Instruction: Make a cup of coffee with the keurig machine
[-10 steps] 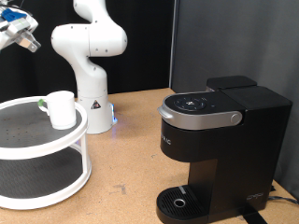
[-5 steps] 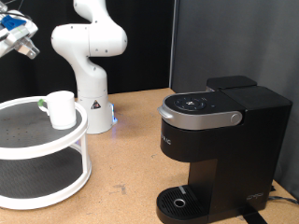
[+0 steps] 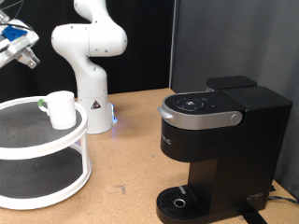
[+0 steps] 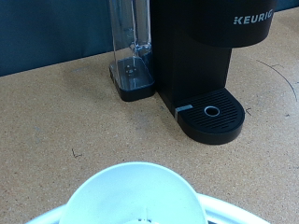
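Note:
The white cup [image 3: 61, 108] stands upright on the top tier of a round white stand, a greenish bit at its left side. In the wrist view the cup [image 4: 136, 195] shows from above and looks empty. The black keurig machine [image 3: 219, 142] stands at the exterior view's right, its lid down, with the round drip tray [image 3: 179, 201] bare at its base. It also shows in the wrist view [image 4: 201, 51] beyond the cup. My gripper [image 3: 30, 58] hangs at the exterior view's top left, above and left of the cup, not touching it. Nothing shows between its fingers.
The two-tier white stand [image 3: 47, 149] fills the exterior view's lower left. The white arm base [image 3: 91, 103] stands behind it. A clear water tank [image 4: 131, 42] sits on the machine's side. The tabletop [image 3: 131, 159] is brown board.
My gripper has moved a little downward and to the exterior view's right, towards the cup. The cup and the machine have not moved.

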